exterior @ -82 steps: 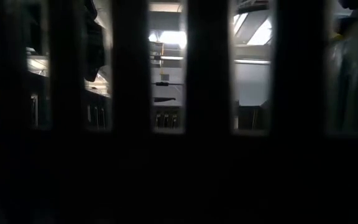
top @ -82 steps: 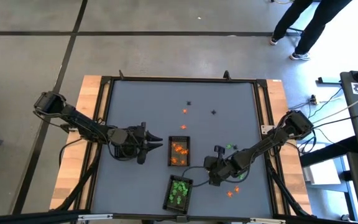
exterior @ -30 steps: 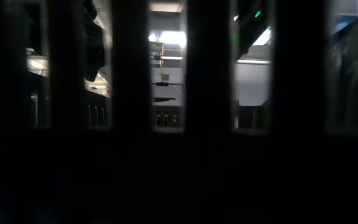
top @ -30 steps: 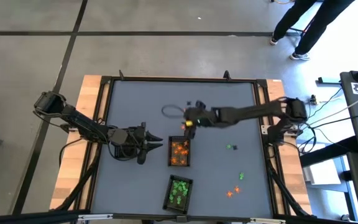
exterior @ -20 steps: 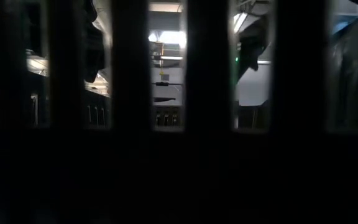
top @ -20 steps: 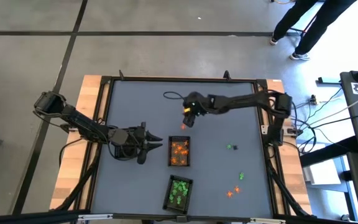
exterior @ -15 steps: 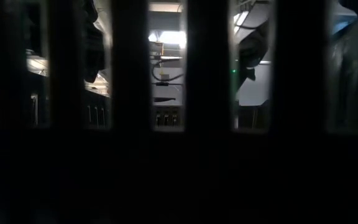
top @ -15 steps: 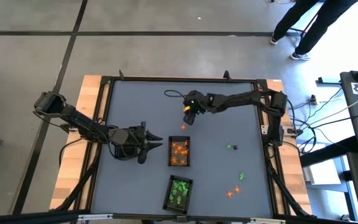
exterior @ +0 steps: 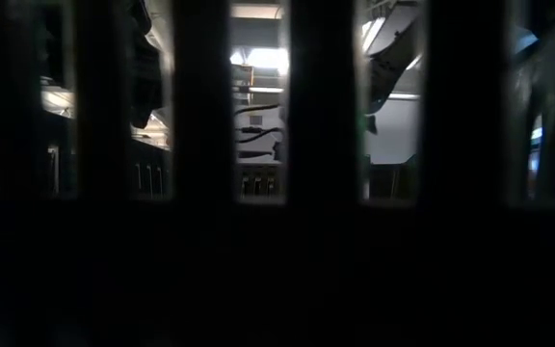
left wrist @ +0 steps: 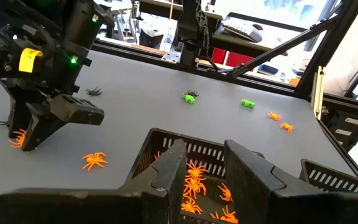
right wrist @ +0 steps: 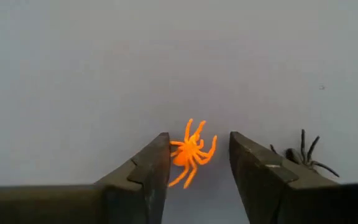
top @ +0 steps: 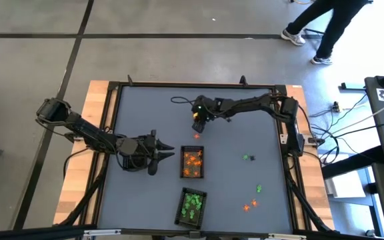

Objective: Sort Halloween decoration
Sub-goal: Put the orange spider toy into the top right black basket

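- Two arms stood over the grey table (top: 145,107), the largest item in the scene; the low view showed nothing usable of the work surface.
- The left gripper (top: 167,155) waited beside the tray of orange spiders (top: 192,164), its fingers (left wrist: 173,167) apart and grasping nothing, as the left wrist view showed.
- The right gripper (right wrist: 199,158) was at the far middle of the table, low over the surface. Its fingers (right wrist: 149,168) were open, one on each side of an orange spider (right wrist: 192,150), with its legs reaching the left finger and a gap visible only on the right finger's side. It was not yet gripped.
- A second tray (top: 193,205), at the near edge, held green pieces.
- Halloween decoration was still loose: another orange spider (top: 197,136) between the right gripper and the orange tray, green pieces (top: 247,158) on the right half, orange ones (top: 249,205) near the right front, and black spiders (left wrist: 94,91) on the far part.
- A black spider (right wrist: 303,155) lay just beside the right gripper's outer finger.
- Risks, as judged: the spider's thin legs could slip out when the fingers closed, or the piece could be pushed flat and skid away if the tips sat too high. If the gripper drifted sideways, the outer finger could knock the black spider or drag it along, and it could end in the orange tray.
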Robot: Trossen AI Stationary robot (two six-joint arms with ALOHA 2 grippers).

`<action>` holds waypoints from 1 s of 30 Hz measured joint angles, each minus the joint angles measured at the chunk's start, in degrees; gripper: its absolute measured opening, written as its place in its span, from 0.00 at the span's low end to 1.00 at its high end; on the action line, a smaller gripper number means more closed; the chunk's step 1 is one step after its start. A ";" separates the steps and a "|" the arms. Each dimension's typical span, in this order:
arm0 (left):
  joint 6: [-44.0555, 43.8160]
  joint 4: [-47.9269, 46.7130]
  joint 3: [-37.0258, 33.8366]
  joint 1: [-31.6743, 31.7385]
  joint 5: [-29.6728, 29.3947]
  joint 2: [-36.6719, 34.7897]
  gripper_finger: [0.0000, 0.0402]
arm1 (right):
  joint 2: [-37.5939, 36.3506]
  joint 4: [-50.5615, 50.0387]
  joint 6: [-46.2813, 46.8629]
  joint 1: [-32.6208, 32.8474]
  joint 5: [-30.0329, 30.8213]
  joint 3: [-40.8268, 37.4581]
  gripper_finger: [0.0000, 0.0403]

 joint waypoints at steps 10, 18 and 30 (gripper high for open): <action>-0.32 0.00 0.01 -0.04 0.86 0.00 0.25 | -2.15 -2.96 -0.16 0.05 0.15 -0.24 0.05; -0.37 0.06 0.02 -0.04 1.51 0.00 0.25 | -9.05 -7.81 0.57 2.36 -1.79 -0.37 0.05; -0.68 0.65 0.02 -0.04 1.55 0.00 0.25 | -14.06 -7.47 2.87 20.44 -5.73 -0.25 0.07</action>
